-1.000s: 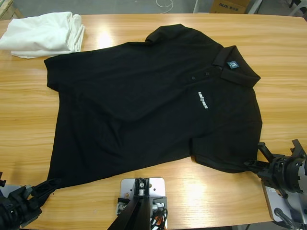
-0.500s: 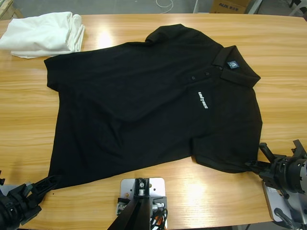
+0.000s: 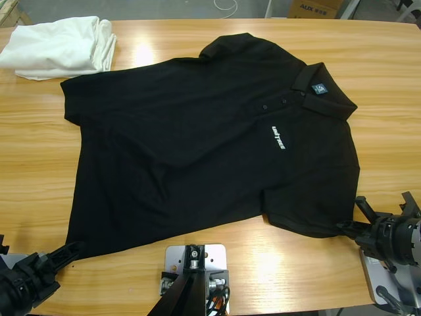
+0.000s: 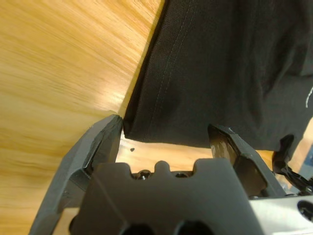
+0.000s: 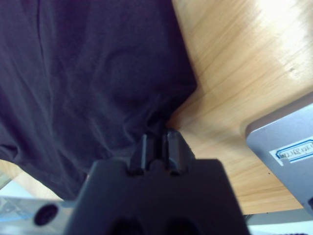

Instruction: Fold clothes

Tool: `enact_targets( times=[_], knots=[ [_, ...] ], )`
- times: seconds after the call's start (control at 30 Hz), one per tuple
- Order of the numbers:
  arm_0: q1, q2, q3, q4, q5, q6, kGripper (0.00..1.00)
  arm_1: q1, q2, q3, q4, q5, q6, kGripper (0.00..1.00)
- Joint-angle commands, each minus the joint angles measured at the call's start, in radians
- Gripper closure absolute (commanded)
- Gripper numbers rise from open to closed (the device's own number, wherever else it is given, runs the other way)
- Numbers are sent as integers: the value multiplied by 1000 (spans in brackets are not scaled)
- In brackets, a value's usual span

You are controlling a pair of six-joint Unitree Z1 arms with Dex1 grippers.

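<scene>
A long wooden table (image 3: 388, 72) holds a black polo shirt (image 3: 197, 151) spread flat, unfolded. The right gripper (image 5: 156, 139), jaws together, seems to pinch its sleeve edge; the left gripper (image 4: 166, 142) gapes at the hem corner. Folding remains undone.

The polo shirt (image 3: 197, 158) is plain black with white chest lettering (image 3: 277, 137) and a small blue-grey neck label (image 3: 318, 88), the folded cloth (image 3: 59, 46) is plain white, and the table (image 3: 388, 118) is honey-coloured wood with streaked grain.
</scene>
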Motion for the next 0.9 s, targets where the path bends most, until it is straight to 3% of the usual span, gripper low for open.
enact_targets(
  times=[0.03, 0.13, 0.2, 0.23, 0.27, 0.3, 0.9],
  knots=[
    [-1, 94, 63, -19, -41, -182, 272, 10, -13, 24, -10, 9, -15, 1000],
    [-1, 93, 66, -21, -34, -182, 554, 10, -13, 24, -10, 10, -19, 1000],
    [0, 92, 68, -22, -29, -182, 634, 10, -13, 25, -11, 10, -19, 1000],
    [0, 92, 71, -27, -18, -182, 725, 10, -13, 25, -11, 10, -20, 1000],
    [0, 91, 72, -28, -11, -182, 933, 10, -13, 25, -11, 10, -21, 1000],
    [0, 88, 72, -28, -11, -183, 1000, 10, -13, 28, -11, 12, -21, 1000],
    [0, 21, 80, -23, -14, -268, 1000, 10, -42, 43, -14, 10, -36, 1000]
  ],
)
